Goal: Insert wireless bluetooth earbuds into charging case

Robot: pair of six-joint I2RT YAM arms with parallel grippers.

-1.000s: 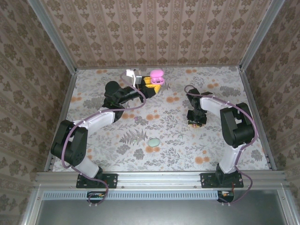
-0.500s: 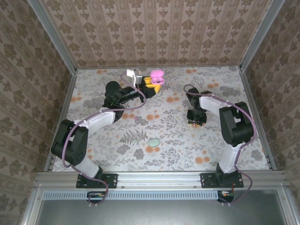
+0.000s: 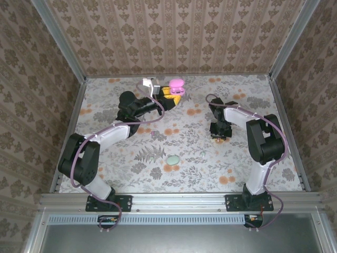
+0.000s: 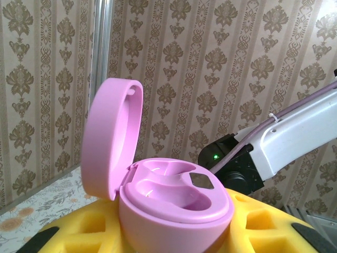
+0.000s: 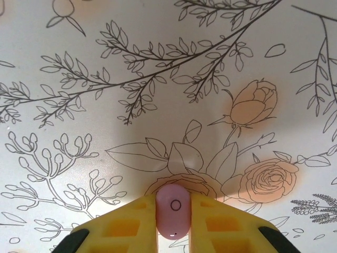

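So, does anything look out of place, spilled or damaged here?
Nothing stands out. The left hand holds the pink case with its lid open, the right hand pinches the pink earbud, and the mint case lies closed on the table.

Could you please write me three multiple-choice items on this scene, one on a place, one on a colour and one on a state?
1. Where is the mint case?
A. on the metal rail
B. on the table
C. leaning on the wall

2. What colour is the bud in the right gripper?
A. mint
B. black
C. pink

3. How is the pink case's lid?
A. open
B. shut
C. off

Answers:
1 B, it lies flat on the flowered cloth.
2 C, the right wrist view shows it pink between the yellow fingers.
3 A, the lid stands hinged up.
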